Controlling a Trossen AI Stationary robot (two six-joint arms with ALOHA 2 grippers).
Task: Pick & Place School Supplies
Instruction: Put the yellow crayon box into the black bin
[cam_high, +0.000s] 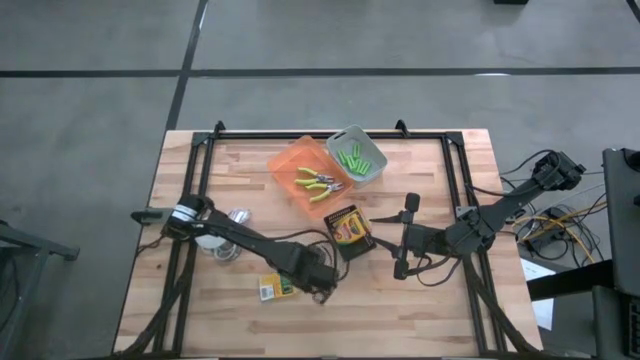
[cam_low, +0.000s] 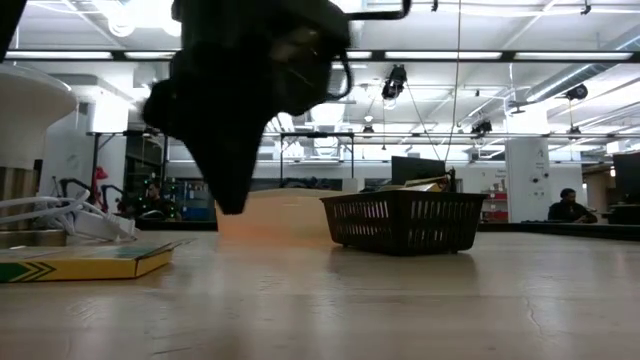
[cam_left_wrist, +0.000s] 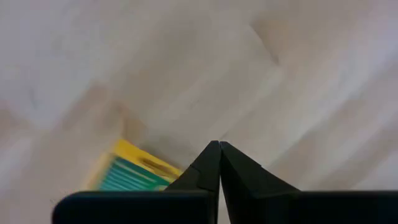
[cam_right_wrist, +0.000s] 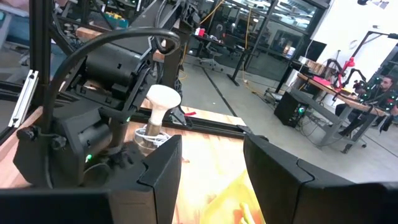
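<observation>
The left end effector (cam_left_wrist: 219, 144) is closed with its fingers together and holds nothing. It hangs low over the tabletop (cam_high: 420, 310), just beside a yellow-and-green box (cam_high: 276, 288). To grasp well, it should open wide first, then center over the box. The right end effector (cam_high: 405, 236) waits open near a second box (cam_high: 349, 229). The box print is unreadable.
</observation>
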